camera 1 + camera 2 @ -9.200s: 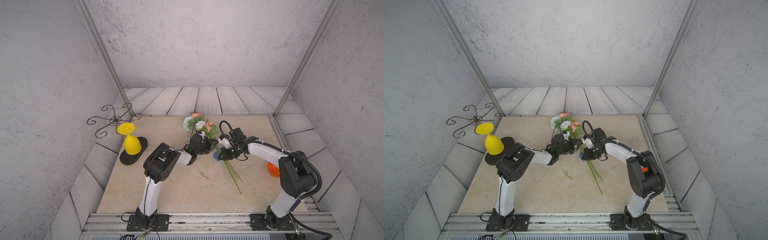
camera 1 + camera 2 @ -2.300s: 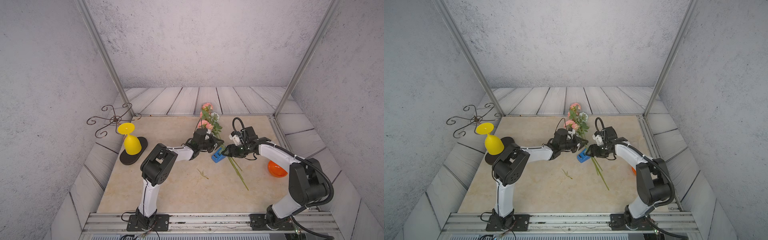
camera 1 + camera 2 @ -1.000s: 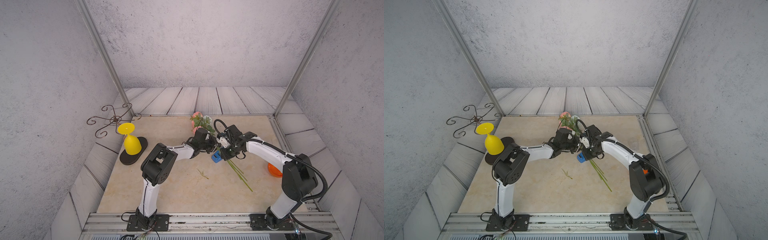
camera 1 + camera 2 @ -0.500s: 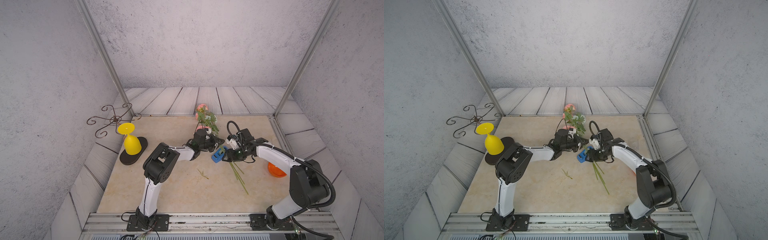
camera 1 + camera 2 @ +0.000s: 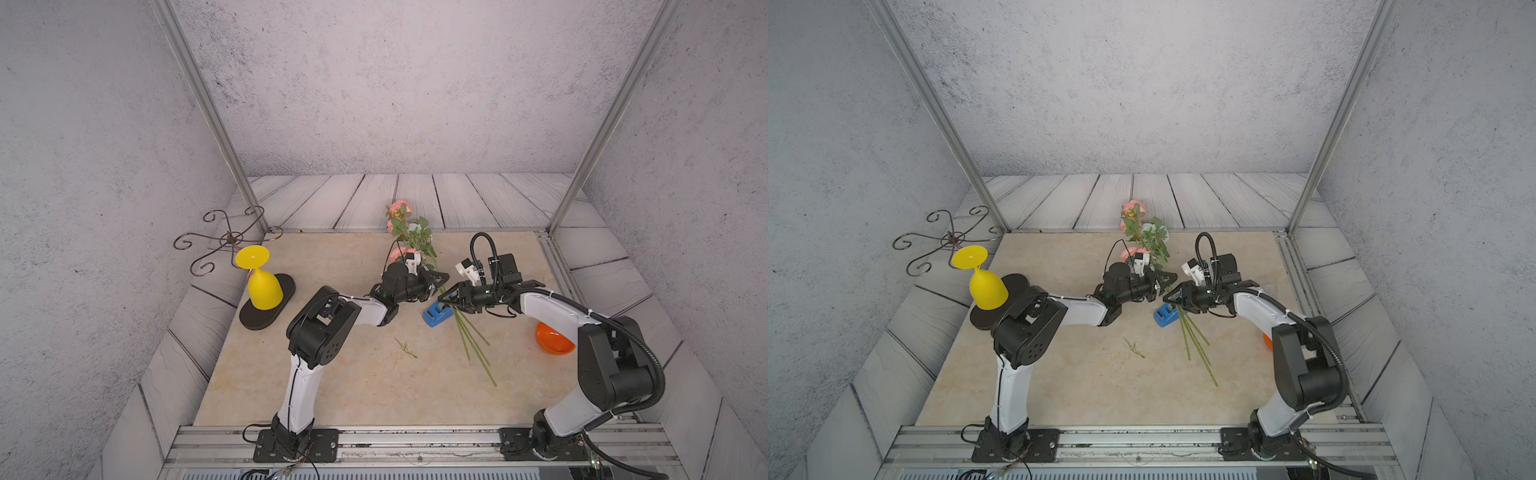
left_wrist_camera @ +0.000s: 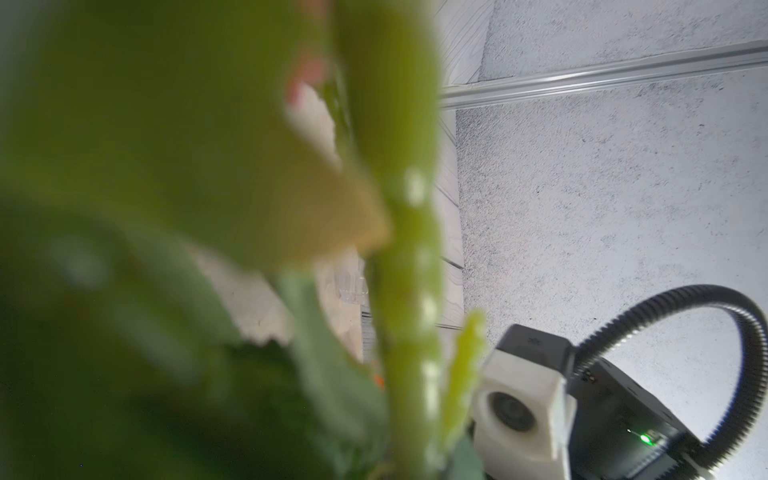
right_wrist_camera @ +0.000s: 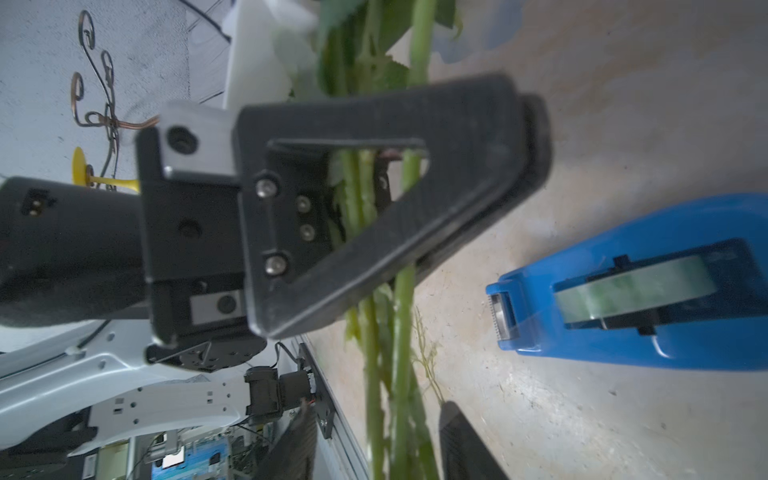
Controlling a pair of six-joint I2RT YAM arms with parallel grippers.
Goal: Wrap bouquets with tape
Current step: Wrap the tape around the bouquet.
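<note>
The bouquets [image 5: 409, 239] [image 5: 1148, 239] are one bunch of pink and pale blooms with long green stems [image 5: 473, 345] slanting down to the tabletop. My left gripper [image 5: 436, 280] [image 5: 1160, 284] [image 7: 528, 162] is shut on the stems just below the leaves. My right gripper [image 5: 446, 297] [image 5: 1171, 298] [image 7: 380, 444] sits right beside it, lower on the stems, open, with the stems [image 7: 399, 332] running between its fingers without touching them. The tape [image 7: 631, 291] sits in its blue dispenser [image 5: 436, 318] [image 5: 1165, 316] on the table under the right gripper. Blurred leaves [image 6: 187, 166] fill the left wrist view.
A yellow goblet [image 5: 262, 282] stands upside down on a black disc [image 5: 268, 322] at the left. Behind it is a scrolled metal stand [image 5: 226, 241]. An orange bowl [image 5: 552, 338] lies by the right arm, and a small loose green sprig [image 5: 405, 347] lies mid-table.
My right gripper has let go of the stems, opened and risen a little. The left gripper has turned the bouquet so that its blooms point farther back.
</note>
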